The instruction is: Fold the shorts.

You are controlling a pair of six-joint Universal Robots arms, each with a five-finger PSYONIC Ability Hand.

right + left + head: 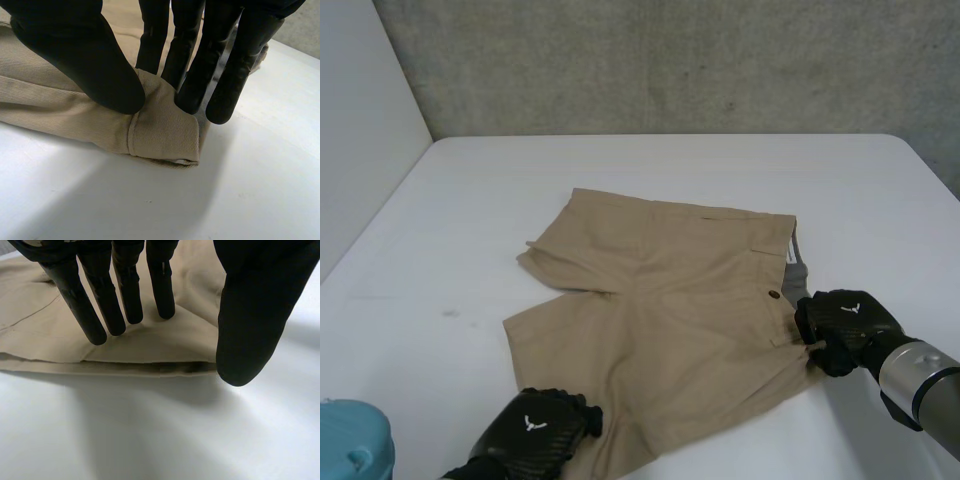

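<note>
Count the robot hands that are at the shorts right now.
2. The left hand is at the nearer leg's hem of the shorts, fingers straight over the cloth. The right hand pinches the waistband's near corner between thumb and fingers.

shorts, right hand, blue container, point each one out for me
shorts (670, 310): head view, on the flat tan fabric near the middle.
right hand (847, 322): head view, on the back of the hand, at the waistband corner.
blue container (350, 445): head view, on its top.

Head camera looks down on the worktop (470, 200) from behind; wrist cameras peer closely past left robot hand (250, 315) and right robot hand (85, 60), all sharing the shorts (660, 300).
</note>
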